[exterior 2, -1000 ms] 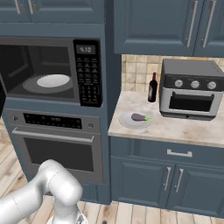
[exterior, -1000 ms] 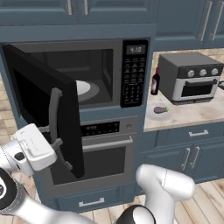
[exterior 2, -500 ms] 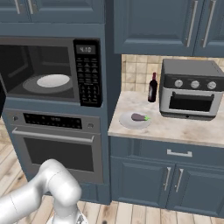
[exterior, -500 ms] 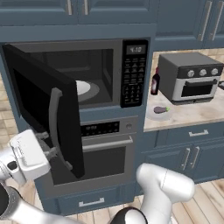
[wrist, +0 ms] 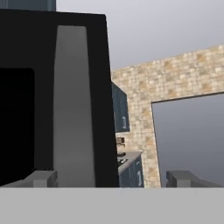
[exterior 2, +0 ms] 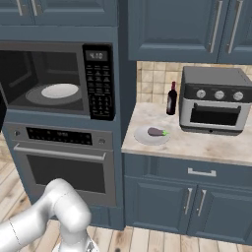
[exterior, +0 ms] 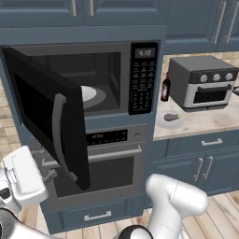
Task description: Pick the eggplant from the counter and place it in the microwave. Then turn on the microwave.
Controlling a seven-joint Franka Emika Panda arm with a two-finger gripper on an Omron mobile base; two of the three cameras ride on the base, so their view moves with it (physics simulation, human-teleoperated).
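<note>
The tool (exterior: 46,170) hangs low at the left, just beside the lower edge of the swung-open microwave door (exterior: 44,116), its fingers spread apart with nothing between them. In the hand view the two fingertips (wrist: 41,178) stand wide apart, one under the door's grey handle (wrist: 73,105), the other out in open space, and neither is touching it. The microwave (exterior 2: 54,78) stands open, a white plate on its grey turntable inside, the keypad (exterior 2: 100,88) and display at its right. Below it sits the steel wall oven (exterior 2: 64,165) with its horizontal handle. Off to the right, well apart from the tool, the eggplant (exterior 2: 156,132) lies on a pale plate (exterior 2: 142,136) on the counter (exterior 2: 197,145), near the counter's left end. A dark red bottle (exterior 2: 171,98) stands upright behind the plate, by the wall, and a grey toaster oven (exterior 2: 212,101) sits just to its right
</note>
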